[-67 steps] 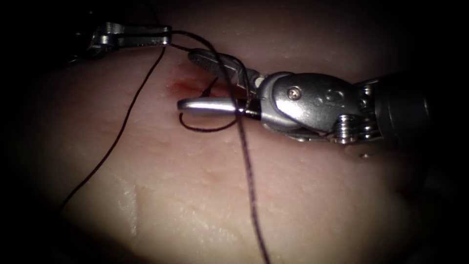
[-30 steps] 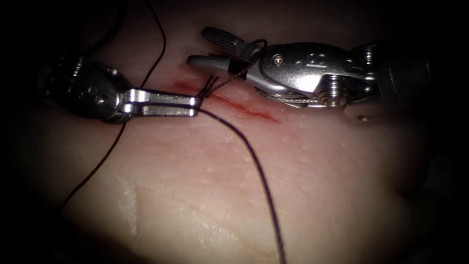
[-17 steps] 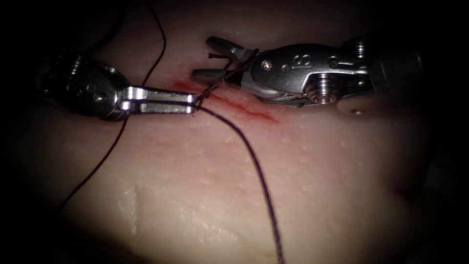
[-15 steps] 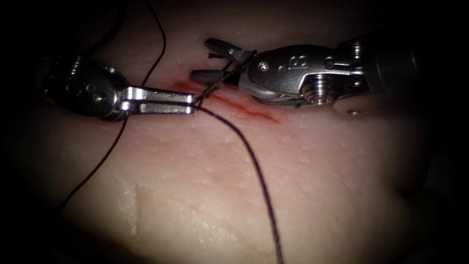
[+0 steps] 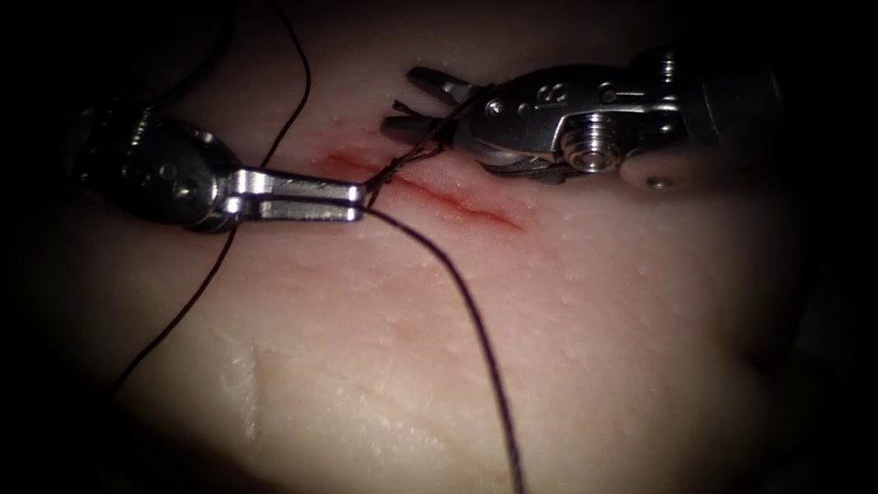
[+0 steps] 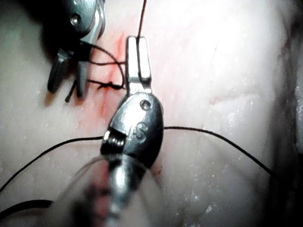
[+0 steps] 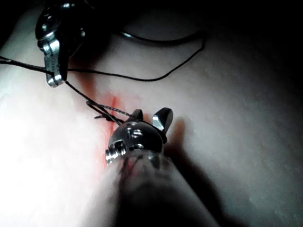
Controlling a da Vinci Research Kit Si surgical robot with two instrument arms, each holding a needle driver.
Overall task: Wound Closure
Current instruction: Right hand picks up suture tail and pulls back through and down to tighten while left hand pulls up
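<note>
Both tools at the cut, thread between them

The left tool [image 5: 352, 197] lies level, jaws closed on the thread [image 5: 476, 320] at the cut's [image 5: 439, 197] left end. The right tool [image 5: 412, 105], reaching in above the cut, has parted jaws with thread running between them. Pale tissue [image 5: 567, 348] all around, red fluid [image 5: 343, 163] along the cut; darkness beyond.

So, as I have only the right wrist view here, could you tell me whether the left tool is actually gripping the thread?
Observer: Yes. In the endoscope view the left tool is shut on the thread, beside the knot.
Operator: And my right tool?
Observer: The right tool is open and holds nothing; thread crosses the base of its jaws.
Operator: How far does the cut extend?
Observer: The cut runs to the right of the knot. I cannot tell where the needle is.
</note>
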